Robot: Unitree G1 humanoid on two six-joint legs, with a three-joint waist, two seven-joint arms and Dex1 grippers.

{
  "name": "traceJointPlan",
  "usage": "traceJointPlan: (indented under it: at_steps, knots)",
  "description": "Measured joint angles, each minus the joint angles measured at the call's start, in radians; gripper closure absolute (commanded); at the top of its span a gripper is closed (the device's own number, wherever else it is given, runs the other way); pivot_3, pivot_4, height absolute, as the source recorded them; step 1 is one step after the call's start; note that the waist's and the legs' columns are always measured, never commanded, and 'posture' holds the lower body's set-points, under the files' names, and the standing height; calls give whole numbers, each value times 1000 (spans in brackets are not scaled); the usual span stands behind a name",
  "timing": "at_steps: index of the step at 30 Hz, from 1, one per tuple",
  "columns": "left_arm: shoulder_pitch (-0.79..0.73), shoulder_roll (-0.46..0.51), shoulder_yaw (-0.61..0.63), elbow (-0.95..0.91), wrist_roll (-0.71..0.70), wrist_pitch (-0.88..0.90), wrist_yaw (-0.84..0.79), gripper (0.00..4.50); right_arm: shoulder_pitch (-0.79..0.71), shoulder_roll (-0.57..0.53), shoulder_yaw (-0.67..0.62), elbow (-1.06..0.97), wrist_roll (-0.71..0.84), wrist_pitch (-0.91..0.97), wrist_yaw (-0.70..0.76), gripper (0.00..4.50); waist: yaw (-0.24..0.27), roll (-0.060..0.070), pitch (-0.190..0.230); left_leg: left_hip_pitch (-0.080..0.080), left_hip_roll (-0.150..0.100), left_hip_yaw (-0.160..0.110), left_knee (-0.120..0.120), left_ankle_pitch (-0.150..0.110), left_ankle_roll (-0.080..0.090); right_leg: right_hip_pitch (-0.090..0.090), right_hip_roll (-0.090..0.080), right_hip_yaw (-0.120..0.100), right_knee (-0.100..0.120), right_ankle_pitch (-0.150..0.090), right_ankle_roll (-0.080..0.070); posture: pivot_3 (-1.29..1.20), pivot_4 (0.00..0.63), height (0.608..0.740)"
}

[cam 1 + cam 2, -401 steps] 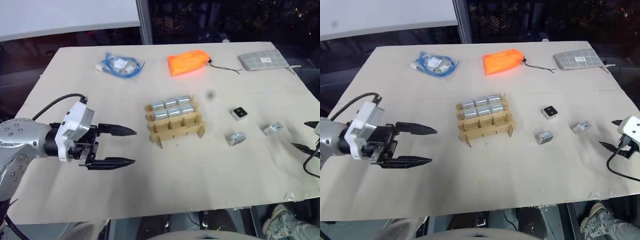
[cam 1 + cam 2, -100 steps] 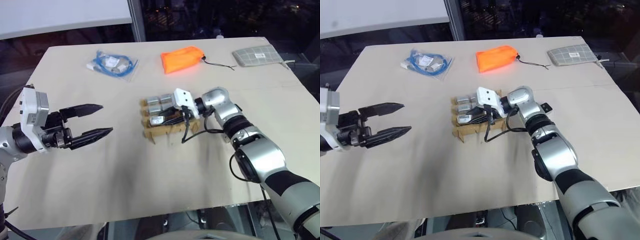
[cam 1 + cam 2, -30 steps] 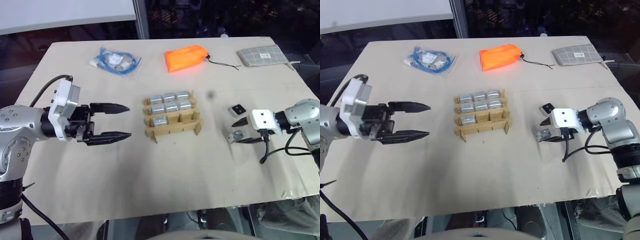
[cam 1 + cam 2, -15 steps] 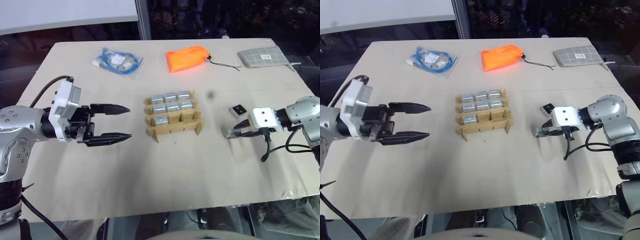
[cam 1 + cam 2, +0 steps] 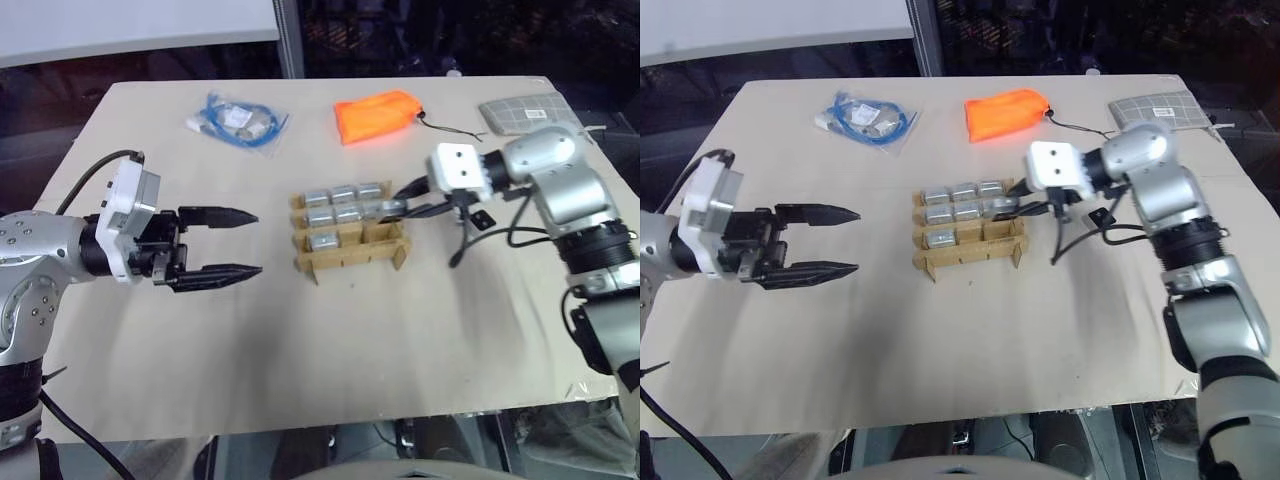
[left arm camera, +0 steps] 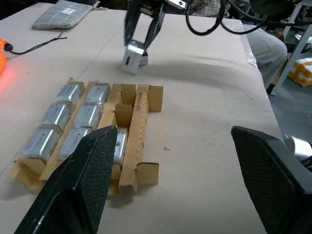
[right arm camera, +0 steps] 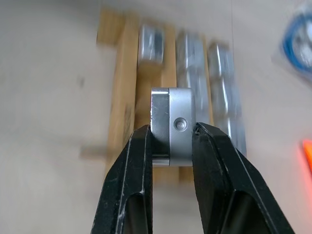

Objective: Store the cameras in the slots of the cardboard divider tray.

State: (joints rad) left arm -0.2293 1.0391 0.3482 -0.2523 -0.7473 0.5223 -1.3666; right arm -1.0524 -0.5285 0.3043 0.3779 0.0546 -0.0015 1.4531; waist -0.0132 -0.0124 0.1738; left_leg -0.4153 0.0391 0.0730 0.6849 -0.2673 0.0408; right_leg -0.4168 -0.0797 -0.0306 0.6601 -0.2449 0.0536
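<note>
Silver-grey metal block camera [image 7: 171,126] clamped between the right gripper's [image 5: 398,204] black fingers, held above the tan cardboard divider tray [image 5: 350,257].
Seven like cameras fill the tray's slots; the left gripper [image 5: 240,243] hovers apart, jaws wide and empty.

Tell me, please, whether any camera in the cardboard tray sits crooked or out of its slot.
Nothing stands out. The seven silver-grey metal cameras lie straight in the tan cardboard divider tray. One more camera is held in the right gripper above the tray, not yet stored.
</note>
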Motion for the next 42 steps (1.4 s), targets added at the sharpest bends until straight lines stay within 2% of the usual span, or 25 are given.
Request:
traceJointPlan:
  at_steps: [6,14,24,25,27,30,36,42]
  knots:
    - [77,2,51,-22,2,0,18,623,-54,105,54,109,-40,-7,-18,3867,0,0,0,0,0,0,0,0,0,0,0,-1,0,0,0,0,150,740]
    - [136,2,113,-65,-2,4,46,623,-57,142,91,171,-78,-22,-7,3867,-1,0,0,0,0,-1,0,0,0,0,0,-1,0,0,0,0,150,740]
    - [145,1,115,-86,-3,9,65,623,-86,181,120,271,-142,-93,-29,3867,-3,0,0,0,0,-1,0,0,0,0,0,-1,0,0,0,0,150,740]
    - [145,1,115,-86,-4,9,64,623,-88,183,120,273,-145,-93,-31,2841,-4,0,0,0,0,-1,0,0,0,0,0,-1,0,0,0,0,150,740]
    - [146,0,115,-86,-4,9,64,623,-89,191,120,284,-153,-90,-40,2025,-4,0,0,0,0,-1,0,0,0,0,0,-1,1,0,0,0,150,740]
    - [148,-4,115,-86,-4,9,64,623,-89,202,118,300,-154,-88,-62,534,-5,0,0,0,0,-1,0,0,0,0,0,-1,1,0,0,0,150,740]
    - [128,-10,108,-79,-3,5,63,623,-88,168,88,282,-126,-87,-65,534,-1,0,0,0,0,-1,0,0,0,0,0,-1,0,0,0,0,150,740]
    - [82,-18,65,-61,-3,-7,62,623,-65,28,-53,248,-78,-67,-128,534,-2,0,0,0,0,0,0,0,0,0,0,-1,0,0,0,0,150,740]
